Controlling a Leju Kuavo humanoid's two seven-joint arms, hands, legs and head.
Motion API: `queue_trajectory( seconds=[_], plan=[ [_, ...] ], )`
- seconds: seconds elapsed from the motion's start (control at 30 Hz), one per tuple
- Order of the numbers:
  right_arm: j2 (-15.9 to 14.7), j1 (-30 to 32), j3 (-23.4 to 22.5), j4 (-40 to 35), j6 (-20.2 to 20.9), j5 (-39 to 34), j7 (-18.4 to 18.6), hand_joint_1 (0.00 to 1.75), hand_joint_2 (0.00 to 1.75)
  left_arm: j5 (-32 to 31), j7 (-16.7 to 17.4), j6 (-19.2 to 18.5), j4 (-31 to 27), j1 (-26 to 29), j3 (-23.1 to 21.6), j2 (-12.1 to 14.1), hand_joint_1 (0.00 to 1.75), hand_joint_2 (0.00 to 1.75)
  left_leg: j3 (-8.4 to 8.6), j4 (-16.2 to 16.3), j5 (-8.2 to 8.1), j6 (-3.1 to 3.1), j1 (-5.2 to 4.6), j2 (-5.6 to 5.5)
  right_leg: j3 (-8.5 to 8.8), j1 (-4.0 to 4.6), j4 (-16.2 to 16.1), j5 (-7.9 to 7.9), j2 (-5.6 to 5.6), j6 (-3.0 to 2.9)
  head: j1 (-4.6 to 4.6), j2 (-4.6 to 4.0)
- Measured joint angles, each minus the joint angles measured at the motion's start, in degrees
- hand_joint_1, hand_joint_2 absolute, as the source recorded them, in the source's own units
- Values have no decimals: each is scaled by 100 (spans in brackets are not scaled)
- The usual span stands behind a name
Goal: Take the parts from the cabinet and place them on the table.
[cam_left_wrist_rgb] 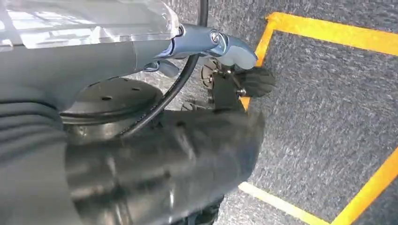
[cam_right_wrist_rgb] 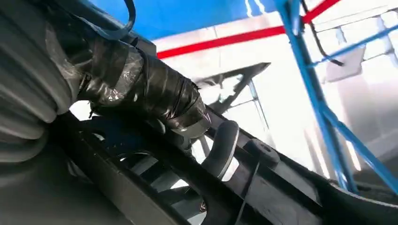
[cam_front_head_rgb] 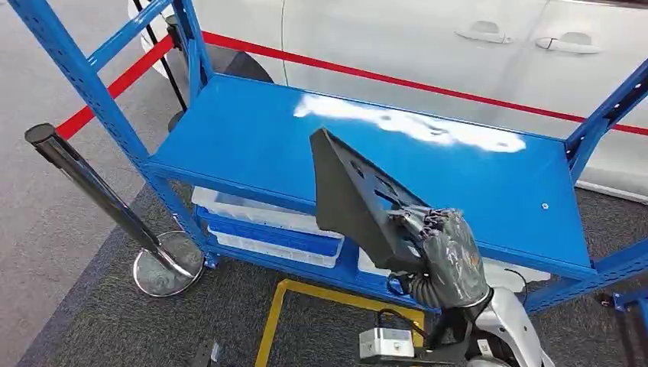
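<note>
My right hand [cam_front_head_rgb: 451, 256], wrapped in dark tape, grips a flat black plastic part [cam_front_head_rgb: 353, 195] by its lower end. The part stands tilted on edge, its pointed tip up, above the front of the blue shelf top [cam_front_head_rgb: 244, 138]. In the right wrist view the taped hand [cam_right_wrist_rgb: 150, 93] clamps the part's ribbed black frame [cam_right_wrist_rgb: 267, 187], with fingers [cam_right_wrist_rgb: 223, 150] hooked through an opening in it. The left hand [cam_left_wrist_rgb: 155, 164] appears as a blurred dark mass hanging over grey carpet; how its fingers lie is unclear.
White and blue bins [cam_front_head_rgb: 267, 225] sit on the lower shelf of the blue rack. A chrome stanchion [cam_front_head_rgb: 92, 191] with a red belt [cam_front_head_rgb: 122, 80] leans at the left. A white car [cam_front_head_rgb: 458, 46] stands behind. Yellow floor tape [cam_front_head_rgb: 275, 313] marks the carpet.
</note>
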Motion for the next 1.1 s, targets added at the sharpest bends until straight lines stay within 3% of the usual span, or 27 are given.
queue_trajectory(
  seconds=[0.13, 0.47, 0.9, 1.1],
  plan=[
    [-66, 55, 70, -367, -247, 26, -120, 175, 175, 7, 44, 107, 0, 0, 0, 11, 0, 175, 0, 0, 0, 0, -1, 1, 0, 0, 0, 0, 0, 0, 0, -2],
    [-295, 62, 255, -1088, -341, -190, -199, 175, 175, 72, 46, 203, 0, -1, 0, 26, 0, 175, 0, 0, -1, -1, 0, 0, 0, 0, 0, -2, 0, 0, 0, -2],
    [-400, 179, 253, -1141, -323, -291, -164, 175, 175, -105, -20, 245, 0, 0, -103, 31, 0, 175, 0, 0, -1, -1, -1, 0, 0, -1, 0, -2, 0, -1, 0, -2],
    [-444, 292, 242, -1138, -349, -238, -122, 175, 175, -101, -201, 114, 0, 9, -195, 33, 0, 175, 0, 0, -1, -1, -1, 0, 0, -1, 0, -2, 1, -1, 0, 0]
  ],
)
